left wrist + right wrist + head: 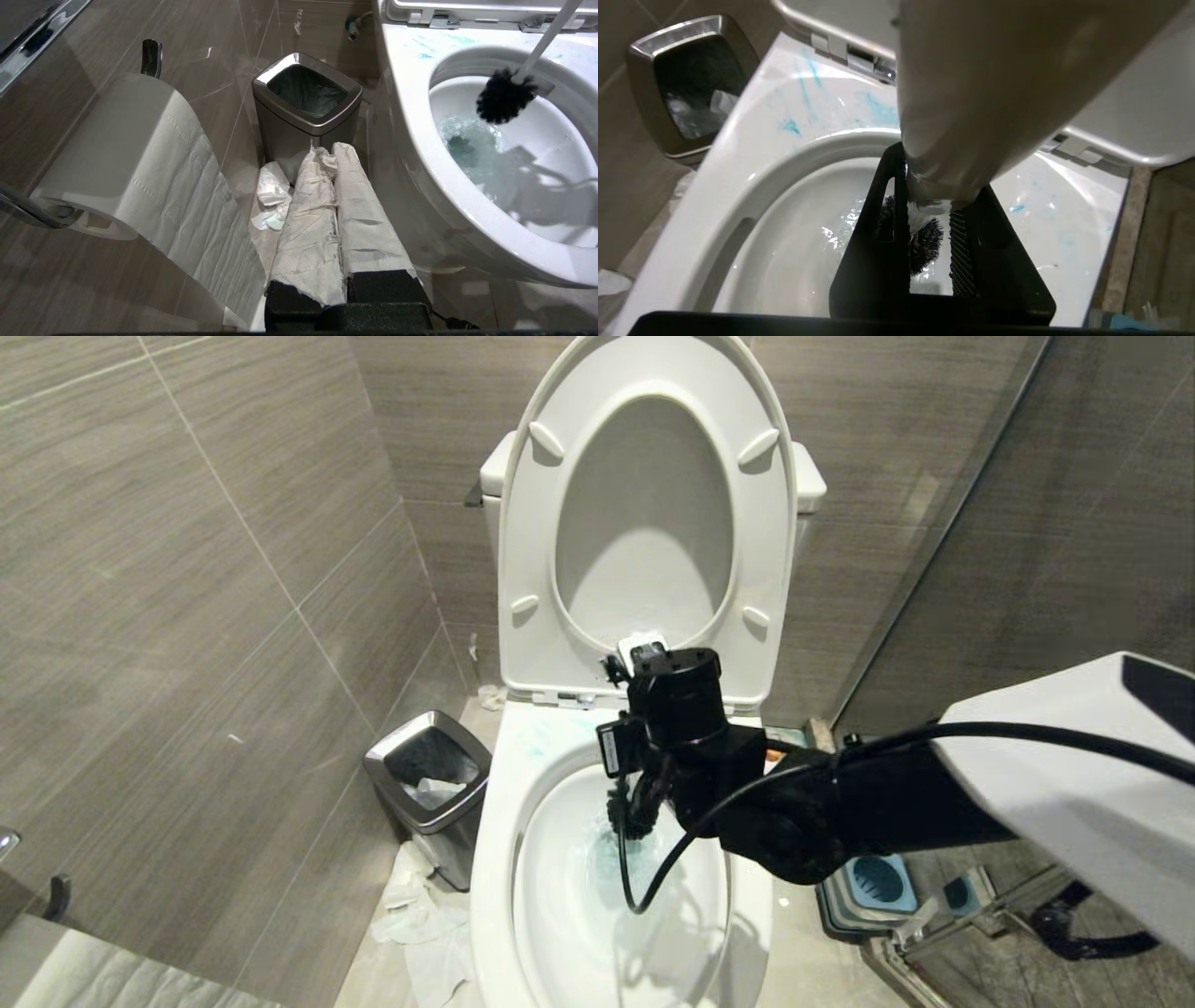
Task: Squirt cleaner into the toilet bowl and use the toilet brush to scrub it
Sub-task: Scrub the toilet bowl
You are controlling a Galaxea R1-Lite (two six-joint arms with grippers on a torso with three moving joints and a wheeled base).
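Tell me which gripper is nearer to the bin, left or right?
Left. The left gripper, shut, points at the bin just ahead of it by the floor. The right gripper holds the brush over the bowl, farther away.

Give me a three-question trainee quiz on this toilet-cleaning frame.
1. True or false: the brush head hangs inside the bowl.
2. Which end effector holds the brush: A left, B right?
3. Fill in: the streaks on the rim are ____ in colour.

Key: 1 true; 2 B; 3 blue. The left end effector is shut and parked near the bin.
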